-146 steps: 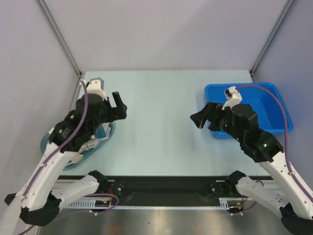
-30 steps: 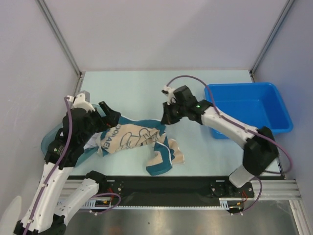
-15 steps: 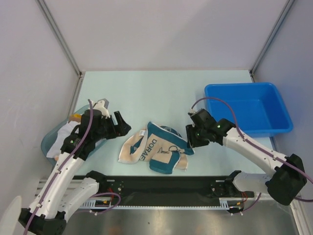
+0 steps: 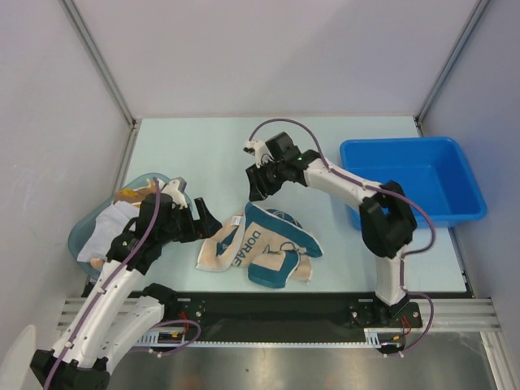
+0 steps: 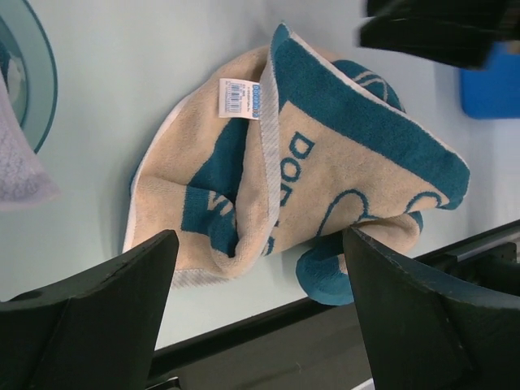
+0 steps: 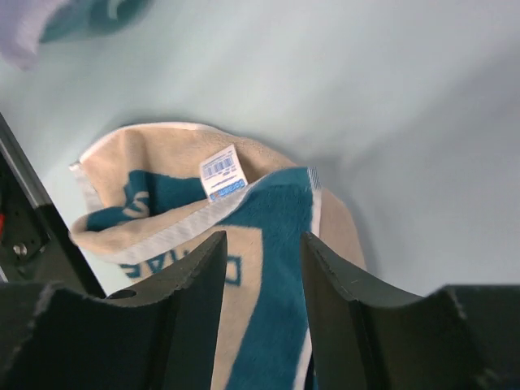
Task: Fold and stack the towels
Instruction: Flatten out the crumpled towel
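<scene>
A teal and beige towel [image 4: 258, 246] lies crumpled near the table's front edge, its white label [image 5: 238, 95] facing up. My left gripper [image 4: 205, 221] hovers just left of it, jaws wide open and holding nothing. In the left wrist view the towel [image 5: 325, 154] lies below that gripper [image 5: 260, 244]. My right gripper [image 4: 257, 187] hangs just behind the towel, jaws apart, nothing between them. The right wrist view shows the towel [image 6: 276, 244] under this gripper [image 6: 264, 240]. A white towel [image 4: 110, 229] and an orange one [image 4: 130, 195] rest in the teal tub.
The translucent teal tub [image 4: 81, 244] stands at the left edge beside my left arm. A blue plastic bin [image 4: 422, 175] stands at the right, behind my right arm's forearm. The black rail [image 4: 268, 313] runs along the front edge just past the towel.
My right gripper has let go of the towel's right edge and moved back and left, behind it. The towel stays bunched where it lay. My left gripper has shifted slightly forward.
</scene>
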You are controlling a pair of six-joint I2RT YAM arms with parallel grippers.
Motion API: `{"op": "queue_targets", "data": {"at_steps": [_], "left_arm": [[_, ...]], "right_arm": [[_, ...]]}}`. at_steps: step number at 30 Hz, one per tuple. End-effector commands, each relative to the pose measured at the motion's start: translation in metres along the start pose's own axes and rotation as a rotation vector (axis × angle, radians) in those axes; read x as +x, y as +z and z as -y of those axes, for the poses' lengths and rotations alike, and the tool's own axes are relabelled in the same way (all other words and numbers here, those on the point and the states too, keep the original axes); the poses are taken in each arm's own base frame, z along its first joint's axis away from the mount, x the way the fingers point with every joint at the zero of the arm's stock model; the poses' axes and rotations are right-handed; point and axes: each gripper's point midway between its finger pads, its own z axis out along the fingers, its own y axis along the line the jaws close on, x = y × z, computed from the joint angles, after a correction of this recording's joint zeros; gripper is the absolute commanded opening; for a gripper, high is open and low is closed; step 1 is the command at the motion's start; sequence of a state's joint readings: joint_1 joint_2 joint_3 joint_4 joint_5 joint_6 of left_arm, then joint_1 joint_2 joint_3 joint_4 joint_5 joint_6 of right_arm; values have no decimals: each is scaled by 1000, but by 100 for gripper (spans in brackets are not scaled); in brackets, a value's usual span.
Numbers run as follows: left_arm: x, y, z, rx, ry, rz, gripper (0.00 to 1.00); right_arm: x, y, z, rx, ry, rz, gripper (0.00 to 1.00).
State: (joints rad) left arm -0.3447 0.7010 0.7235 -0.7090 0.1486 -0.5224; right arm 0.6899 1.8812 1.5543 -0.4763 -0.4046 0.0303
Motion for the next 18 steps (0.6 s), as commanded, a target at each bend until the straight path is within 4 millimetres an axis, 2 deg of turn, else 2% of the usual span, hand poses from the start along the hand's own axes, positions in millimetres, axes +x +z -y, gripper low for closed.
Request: {"op": "queue_targets", "data": {"at_steps": [1, 2, 4, 10, 13, 16, 18], "left_arm": [[-16, -8, 22, 106, 10, 60, 89], [-15, -9, 24, 116, 11, 60, 89], [-16, -10, 27, 133, 20, 62, 89], [-19, -16, 29, 138, 35, 75, 90], [-22, -16, 30, 140, 38, 80, 90], [-24, -16, 33, 149, 49, 84, 91], [-26, -15, 34, 152, 62, 86, 90]], "right_arm": [[5, 27, -1, -185, -107, -53, 46], [-2, 32, 1, -194, -120, -51, 47], [14, 49, 11, -214, -121, -108, 47], [18, 73, 18, -257, -123, -115, 45], [21, 77, 20, -267, -125, -115, 43], [19, 75, 17, -304, -113, -97, 36], [14, 70, 10, -337, -103, -76, 26]]}}
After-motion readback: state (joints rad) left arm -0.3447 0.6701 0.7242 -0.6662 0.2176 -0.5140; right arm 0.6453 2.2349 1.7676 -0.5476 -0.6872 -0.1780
